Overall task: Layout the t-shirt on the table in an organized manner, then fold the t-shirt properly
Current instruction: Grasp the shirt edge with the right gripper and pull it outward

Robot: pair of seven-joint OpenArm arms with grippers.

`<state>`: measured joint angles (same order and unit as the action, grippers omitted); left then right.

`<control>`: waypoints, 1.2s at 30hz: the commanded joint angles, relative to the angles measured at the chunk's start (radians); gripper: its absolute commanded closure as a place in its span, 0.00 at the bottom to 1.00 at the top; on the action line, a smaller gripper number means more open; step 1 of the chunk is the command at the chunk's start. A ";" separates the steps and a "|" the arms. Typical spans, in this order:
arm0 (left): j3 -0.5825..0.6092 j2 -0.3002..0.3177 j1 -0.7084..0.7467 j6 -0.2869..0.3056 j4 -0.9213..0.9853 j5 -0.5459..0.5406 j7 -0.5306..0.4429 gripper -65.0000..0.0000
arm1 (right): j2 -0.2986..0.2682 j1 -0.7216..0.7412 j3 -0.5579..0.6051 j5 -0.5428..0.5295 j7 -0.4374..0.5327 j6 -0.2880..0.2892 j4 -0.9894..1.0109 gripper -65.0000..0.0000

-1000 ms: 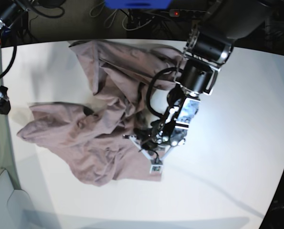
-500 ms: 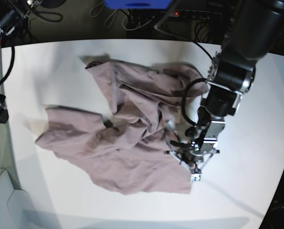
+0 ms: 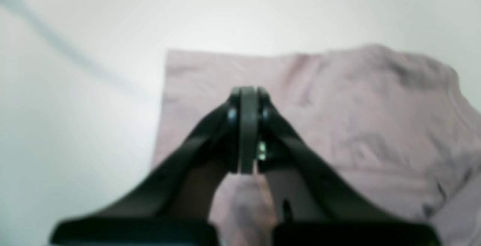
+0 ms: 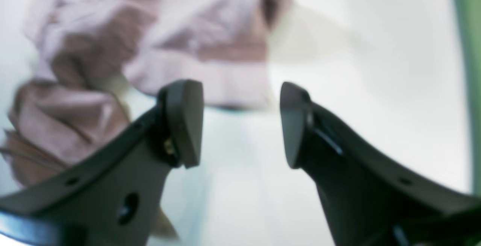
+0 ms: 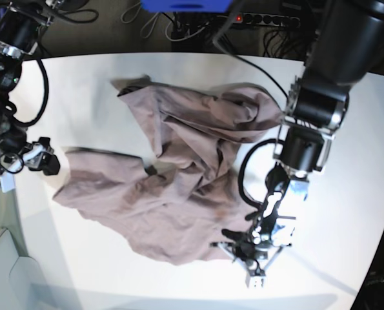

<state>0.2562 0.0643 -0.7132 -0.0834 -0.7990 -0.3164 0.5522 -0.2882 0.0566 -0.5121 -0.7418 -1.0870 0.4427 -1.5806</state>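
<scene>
**Left arm moves empty over the shirt near its hem corner**

Since the earlier frames the left pincer point(image 5: 255, 248) has travelled down and outward across the desk point(image 5: 346, 168), and the shirt point(image 5: 172, 174) has shifted to the right: the hem corner now sits only slightly closer to the near edge, and the bunched heap has stretched into a wider, flatter spread. The right pincer point(image 5: 40, 158), earlier off at the desk's side, has come in beside the shirt's far end.

The left pincer is shut on nothing above the shirt's hem; in the left wrist view its jaws meet with cloth point(image 3: 338, 118) lying beneath them and the straight hem corner lying flat just ahead. The right pincer point(image 4: 240, 125) is released, jaws wide apart and holding nothing, with crumpled shirt cloth point(image 4: 150, 39) just beyond its tips (both wrist views are blurred, so fine detail is lost).

The shirt lies in the middle of the desk, still heavily wrinkled, with a ridge of folds running from its upper part down toward the hem corner. Judging by this, the layout step is under way but far from done: neither pincer holds the cloth, and the far end probably needs gripping by the open right pincer before the cloth can be spread flat. Folding has not begun.
</scene>
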 commanded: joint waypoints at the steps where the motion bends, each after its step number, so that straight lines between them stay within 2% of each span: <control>1: -0.002 -0.001 0.007 -0.005 -0.053 0.004 0.002 1.00 | -0.021 0.001 -0.007 -0.005 0.023 0.012 0.021 0.49; 6: -0.002 -0.002 0.105 -0.005 -0.086 0.009 -0.002 1.00 | -0.038 0.001 0.000 -0.006 0.104 0.012 0.158 0.49; 11: -0.001 0.007 0.137 -0.005 -0.076 0.010 -0.057 1.00 | -0.073 0.019 0.102 -0.006 0.115 0.014 0.197 0.49; 17: 0.001 0.009 0.131 -0.005 0.031 0.010 -0.080 1.00 | -0.072 0.039 0.148 -0.006 0.118 0.014 0.199 0.47; 26: 0.001 0.009 0.135 -0.005 0.048 0.010 -0.128 1.00 | -0.079 0.102 0.155 -0.006 0.159 0.014 0.351 0.45; 32: 0.001 0.013 0.135 -0.003 0.049 0.010 -0.128 1.00 | -0.088 0.110 0.254 -0.006 0.221 0.014 0.394 0.45; 36: 0.002 0.027 0.137 -0.003 0.049 0.010 -0.129 1.00 | -0.085 0.110 0.269 -0.006 0.236 0.014 0.395 0.45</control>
<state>0.2623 0.0898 -0.5434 -0.0834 -0.7364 -0.3069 0.4438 -0.3531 0.1482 -0.2390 -0.7303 -0.8700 0.4446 -1.1706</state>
